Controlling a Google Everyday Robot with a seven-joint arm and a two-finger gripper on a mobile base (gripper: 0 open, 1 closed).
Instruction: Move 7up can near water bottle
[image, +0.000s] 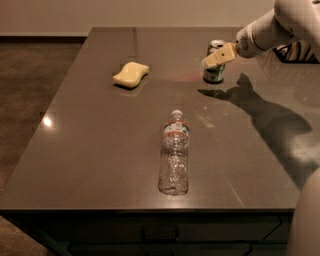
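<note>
The 7up can (214, 72) stands upright at the far right of the dark table (100, 150), partly covered by the gripper. The gripper (216, 58), with pale yellow fingers on a white arm, reaches in from the upper right and sits in front of the can's upper half, at or just above it. The water bottle (175, 152), clear with a white cap and a blue-and-red label, lies on its side in the table's middle front, cap pointing away from me. The can is well apart from the bottle.
A pale yellow sponge (131, 74) lies at the far left of the table. The arm's shadow (270, 117) falls on the right side of the table. A dark object (295, 50) sits at the far right edge. The table's front edge (150, 210) is near.
</note>
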